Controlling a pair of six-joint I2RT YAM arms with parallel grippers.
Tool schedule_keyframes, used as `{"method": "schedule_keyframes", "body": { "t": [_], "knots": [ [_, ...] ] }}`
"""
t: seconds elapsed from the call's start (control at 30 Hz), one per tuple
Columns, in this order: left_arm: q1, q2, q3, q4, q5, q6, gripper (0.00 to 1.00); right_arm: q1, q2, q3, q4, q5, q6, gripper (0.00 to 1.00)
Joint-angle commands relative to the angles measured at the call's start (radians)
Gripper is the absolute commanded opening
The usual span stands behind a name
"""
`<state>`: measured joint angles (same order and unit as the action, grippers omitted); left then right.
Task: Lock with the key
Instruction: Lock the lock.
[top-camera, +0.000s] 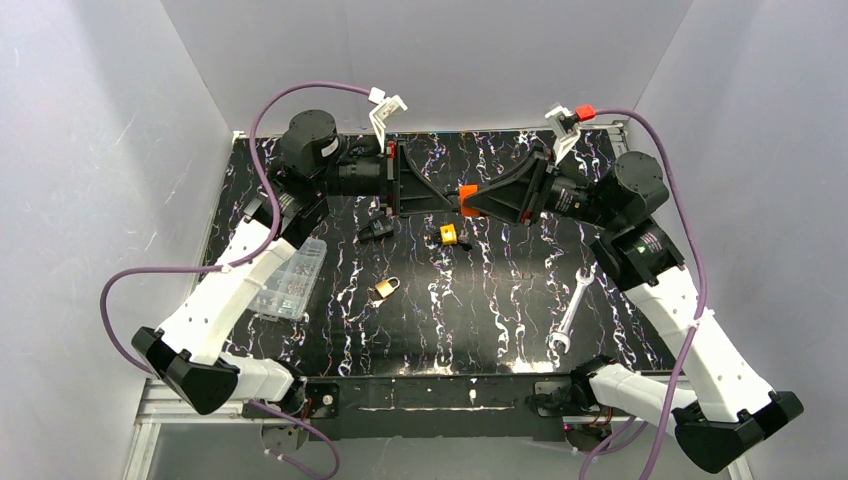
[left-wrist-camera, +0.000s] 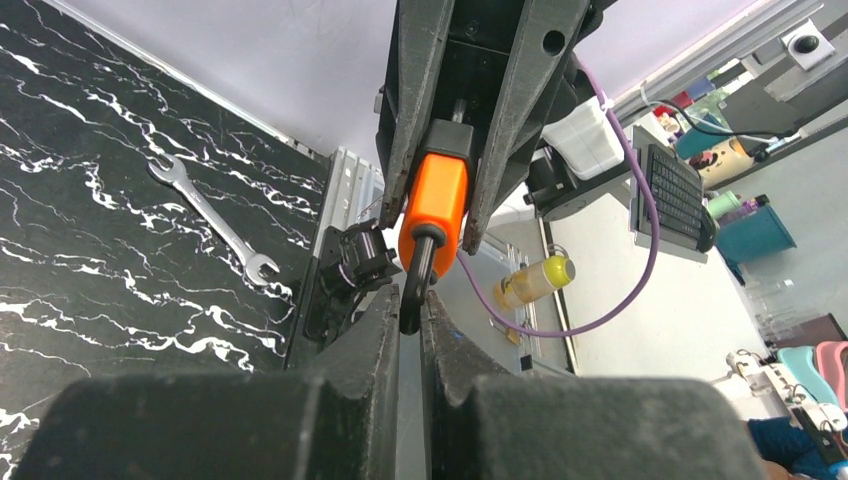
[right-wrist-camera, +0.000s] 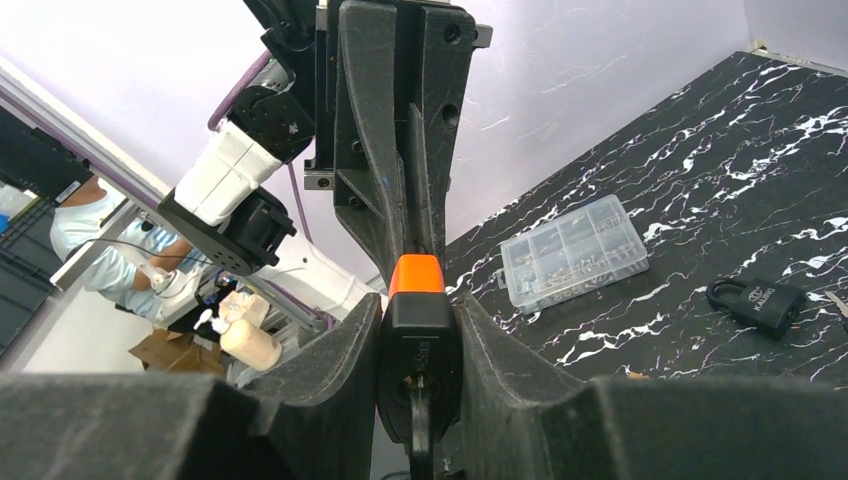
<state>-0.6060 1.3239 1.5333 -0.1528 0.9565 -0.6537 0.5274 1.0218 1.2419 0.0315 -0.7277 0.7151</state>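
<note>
Orange padlock (left-wrist-camera: 437, 195) is in the air between the two arms, above the back-centre of the table (top-camera: 500, 330), touching nothing below. Right gripper (right-wrist-camera: 418, 330) is clamped across the lock body, one finger on each flat side. Left gripper (left-wrist-camera: 408, 310) has its fingers together on the black shackle loop, which points straight at it. So both arms hold the one lock, end to end. The key isn't clear: the right wrist view shows a dark tab at the near end of the body that may be a key in the keyway, but I can't confirm it. Handling, as I judge it: rigid metal core under a plastic cover, light enough for either arm, nothing fragile. The cover looks smooth, so the body could twist in the pads under torque; the flat faces are the right place to hold it. The shackle is thin, round and hard, a poor place to react any turning, fine only for pushing it home. A key would want a pinch on its flat head, in line with the keyway — any side load would likely bind it. On the table and not involved: brass padlock (top-camera: 385, 289), black padlock (right-wrist-camera: 755, 303), clear parts box (right-wrist-camera: 572, 262), wrench (left-wrist-camera: 215, 220).
</note>
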Motion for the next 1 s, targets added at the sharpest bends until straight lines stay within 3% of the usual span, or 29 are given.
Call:
{"method": "schedule_keyframes", "body": {
  "t": [0.0,0.37,0.4,0.47,0.53,0.6,0.77,0.97],
  "knots": [
    [-0.094,0.047,0.056,0.076,-0.018,-0.012,0.0,0.085,0.052,0.017,0.011,-0.029,-0.025,0.01],
    [-0.098,0.041,0.073,0.026,-0.062,0.026,0.0,0.091,0.048,0.034,-0.028,-0.003,-0.062,0.01],
    [-0.091,0.033,0.076,-0.015,-0.096,0.047,0.0,0.088,0.04,0.041,-0.068,0.009,-0.082,0.06],
    [-0.062,0.014,0.07,-0.084,-0.183,0.07,0.0,0.075,0.021,0.054,-0.108,0.024,-0.116,0.32],
    [-0.018,-0.013,0.023,-0.066,-0.193,0.037,0.0,0.046,-0.007,0.049,-0.117,0.017,-0.129,0.53],
    [0.026,-0.042,-0.048,0.011,-0.167,-0.029,0.0,0.009,-0.042,0.035,-0.118,0.006,-0.132,0.66],
    [0.064,-0.089,-0.101,0.067,-0.121,-0.06,0.0,-0.109,-0.096,-0.033,-0.048,-0.108,-0.075,0.76],
    [0.067,-0.131,-0.127,0.112,-0.08,-0.08,0.0,-0.275,-0.092,-0.146,0.299,-0.303,0.192,0.77]
  ]
}}
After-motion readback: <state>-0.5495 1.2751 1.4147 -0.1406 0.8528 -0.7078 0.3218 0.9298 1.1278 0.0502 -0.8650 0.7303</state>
